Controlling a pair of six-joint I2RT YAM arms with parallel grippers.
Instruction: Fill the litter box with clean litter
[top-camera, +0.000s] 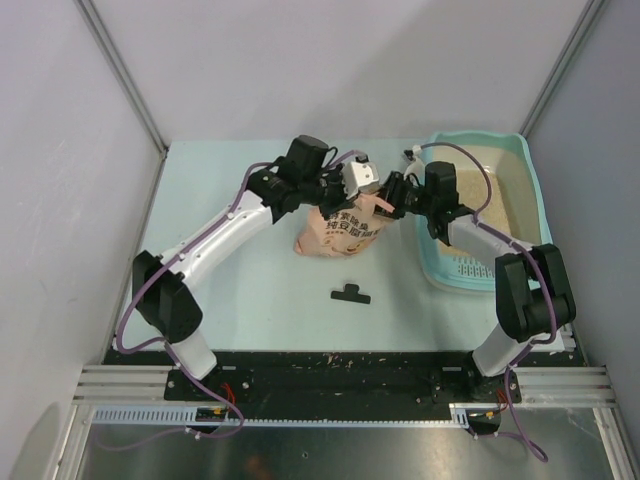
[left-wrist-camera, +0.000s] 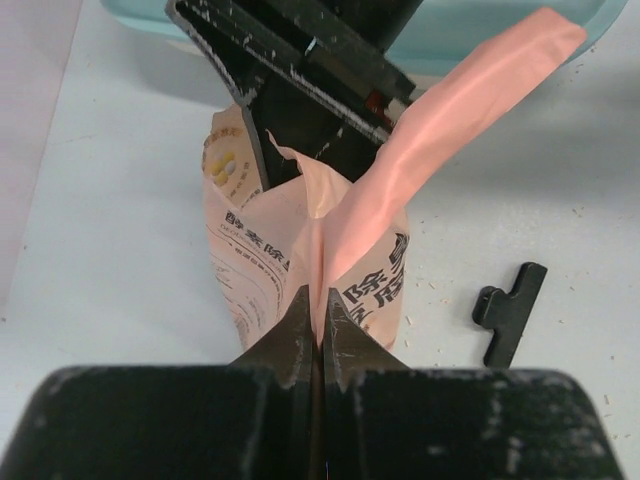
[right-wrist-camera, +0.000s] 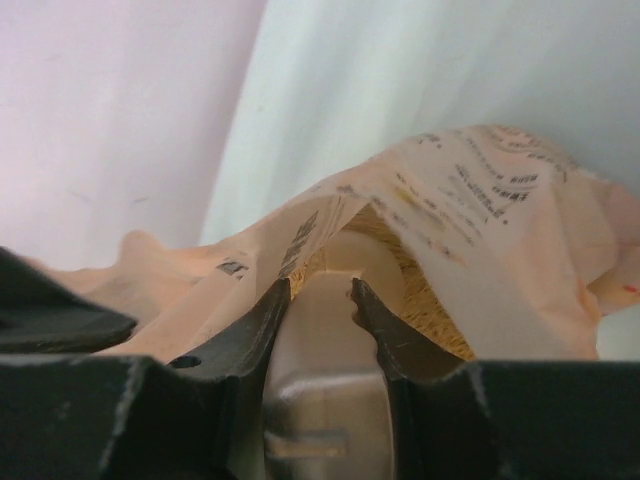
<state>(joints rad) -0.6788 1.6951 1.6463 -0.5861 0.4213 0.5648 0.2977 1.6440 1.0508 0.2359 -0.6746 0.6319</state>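
The teal litter box stands at the back right with beige clean litter spread in it. A peach-pink bag stands mid-table. My left gripper is shut, pinching the bag's top edge between its fingertips. My right gripper is shut on the clear scoop's handle. The scoop reaches into the bag's open mouth, where beige litter shows. The scoop's bowl is hidden inside the bag.
A black clip lies on the table in front of the bag, also visible as the black clip in the left wrist view. Walls close in the table on the left, back and right. Loose grains lie scattered around the bag.
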